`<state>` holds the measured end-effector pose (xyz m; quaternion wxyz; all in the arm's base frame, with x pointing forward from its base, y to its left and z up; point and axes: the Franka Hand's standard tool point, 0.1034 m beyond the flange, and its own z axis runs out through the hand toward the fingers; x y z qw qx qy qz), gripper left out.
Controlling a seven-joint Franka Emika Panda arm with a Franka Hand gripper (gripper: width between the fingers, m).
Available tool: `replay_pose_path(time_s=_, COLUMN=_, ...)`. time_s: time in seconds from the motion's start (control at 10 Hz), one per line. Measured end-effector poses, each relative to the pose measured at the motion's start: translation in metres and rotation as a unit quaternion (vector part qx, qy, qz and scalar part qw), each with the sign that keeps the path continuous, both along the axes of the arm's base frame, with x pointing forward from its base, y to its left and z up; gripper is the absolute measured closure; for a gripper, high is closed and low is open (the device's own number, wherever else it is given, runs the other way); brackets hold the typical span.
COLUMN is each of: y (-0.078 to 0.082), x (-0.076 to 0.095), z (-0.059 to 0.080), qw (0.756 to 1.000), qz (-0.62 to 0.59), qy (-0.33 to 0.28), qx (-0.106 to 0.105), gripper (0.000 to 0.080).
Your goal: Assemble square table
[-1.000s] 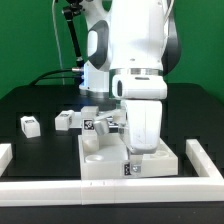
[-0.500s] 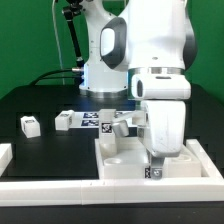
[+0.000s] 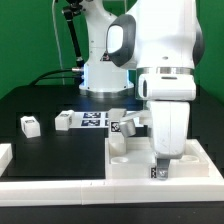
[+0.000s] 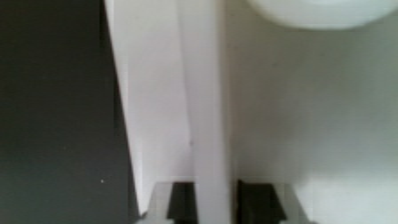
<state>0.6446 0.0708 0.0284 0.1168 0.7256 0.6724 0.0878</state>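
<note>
The white square tabletop [image 3: 128,160] lies flat at the front of the exterior view's right, near the corner of the border rails. My gripper [image 3: 160,162] comes straight down on its front edge and is shut on the raised rim, beside a small tag. In the wrist view the rim wall [image 4: 210,110] runs between my dark fingers [image 4: 169,205], and a round corner socket [image 4: 329,10] shows on the tabletop. Two white tagged legs [image 3: 30,125] [image 3: 64,120] lie on the black table at the exterior view's left. A third leg [image 3: 128,124] stands in the tabletop's back left corner.
The marker board [image 3: 94,121] lies behind the tabletop near the robot base. A long white rail [image 3: 90,188] runs along the front, with short rails at the left [image 3: 5,155] and right [image 3: 213,155].
My gripper has moved toward the exterior view's right, and the tabletop has slid with it toward the right rail. The two legs at the left have not moved.
</note>
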Motion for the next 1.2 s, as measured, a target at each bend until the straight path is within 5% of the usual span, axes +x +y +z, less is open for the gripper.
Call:
replay_pose_path(time_s=0.2, y=0.000, x=-0.008, z=-0.002, qw=1.000, qz=0.000, qy=0.011, qx=-0.002, gripper=0.0639)
replay_pose_path(time_s=0.4, y=0.001, x=-0.019, z=-0.005, qw=1.000, qz=0.000, qy=0.025, qx=-0.004, gripper=0.0293)
replay_pose_path(time_s=0.5, y=0.002, x=-0.024, z=-0.005, qw=1.000, qz=0.000, qy=0.030, qx=-0.005, gripper=0.0196)
replay_pose_path(time_s=1.2, y=0.002, x=-0.025, z=-0.004, qw=1.000, qz=0.000, qy=0.031, qx=-0.005, gripper=0.0151)
